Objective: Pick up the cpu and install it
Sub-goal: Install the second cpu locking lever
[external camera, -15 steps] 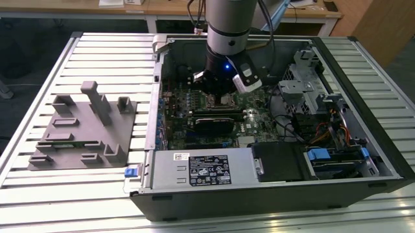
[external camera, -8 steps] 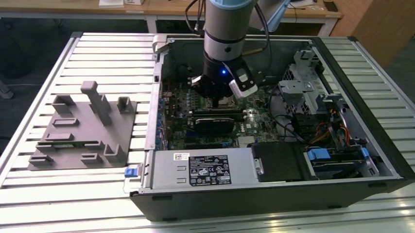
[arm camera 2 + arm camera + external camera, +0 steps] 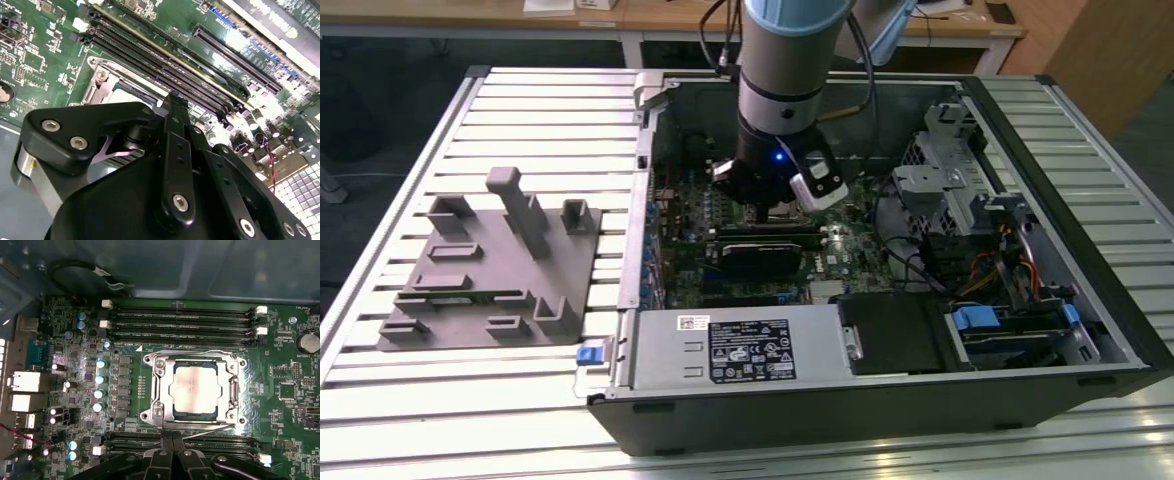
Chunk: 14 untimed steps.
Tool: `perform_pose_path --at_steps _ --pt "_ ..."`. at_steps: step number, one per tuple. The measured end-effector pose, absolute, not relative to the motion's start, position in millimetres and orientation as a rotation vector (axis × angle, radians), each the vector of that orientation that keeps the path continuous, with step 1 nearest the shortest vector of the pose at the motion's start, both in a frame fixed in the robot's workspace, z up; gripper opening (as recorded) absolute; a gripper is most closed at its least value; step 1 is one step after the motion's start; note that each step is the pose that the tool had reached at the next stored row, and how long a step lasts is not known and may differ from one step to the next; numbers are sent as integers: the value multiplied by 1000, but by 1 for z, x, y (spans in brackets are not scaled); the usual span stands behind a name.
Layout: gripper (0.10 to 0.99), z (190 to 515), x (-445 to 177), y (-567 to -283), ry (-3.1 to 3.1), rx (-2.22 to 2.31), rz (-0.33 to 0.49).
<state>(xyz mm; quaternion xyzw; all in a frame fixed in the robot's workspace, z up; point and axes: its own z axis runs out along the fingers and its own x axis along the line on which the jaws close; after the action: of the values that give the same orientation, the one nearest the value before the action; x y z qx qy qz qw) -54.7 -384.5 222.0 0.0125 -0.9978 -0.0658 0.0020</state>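
first wrist view: cpu [image 3: 194, 388] seated in socket frame [image 3: 235, 390].

Workshop or lab: slatted metal workbench [image 3: 520, 100], opened computer case [image 3: 1067, 330]

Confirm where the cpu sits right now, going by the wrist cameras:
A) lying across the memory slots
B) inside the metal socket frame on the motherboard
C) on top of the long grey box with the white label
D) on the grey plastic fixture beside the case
B: in the first wrist view the cpu lies flat within the socket frame on the motherboard, with the gripper close beside it.
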Motion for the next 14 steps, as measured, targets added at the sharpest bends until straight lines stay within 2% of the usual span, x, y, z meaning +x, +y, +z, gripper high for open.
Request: perform_pose_path --at_steps 9,14 --pt "106 218 -61 -393 -3125 39 -288" --pt "106 210 -61 -394 -3124 40 -295"
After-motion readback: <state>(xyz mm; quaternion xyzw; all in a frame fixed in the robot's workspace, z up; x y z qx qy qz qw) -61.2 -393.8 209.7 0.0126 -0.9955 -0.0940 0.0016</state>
